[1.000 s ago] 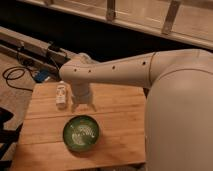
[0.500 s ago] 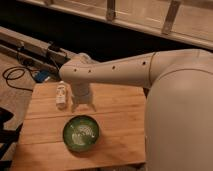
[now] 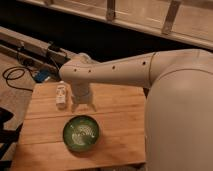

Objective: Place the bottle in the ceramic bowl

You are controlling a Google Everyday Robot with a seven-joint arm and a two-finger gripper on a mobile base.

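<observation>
A: Where is the bottle?

B: Flat on the table, at the middle left of the frame, near the table's far left corner. It is not in the bowl, which sits lower in the frame, well apart from it.

A: And the gripper?

B: It points down over the table, just right of the bottle and above the bowl in the frame. Its fingers stand apart with nothing between them.

A: So which way does the bottle lie from the fingers?

B: To frame left, well below them, not touching as far as I can tell. Its long axis runs roughly up and down the frame, with what looks like the narrower end uppermost.

A: What does that ask of the next move?

B: I'd judge a shift to frame left and well down, with the fingers then closing across the bottle's narrow width. Then carry it down-frame and slightly right to the bowl.
</observation>
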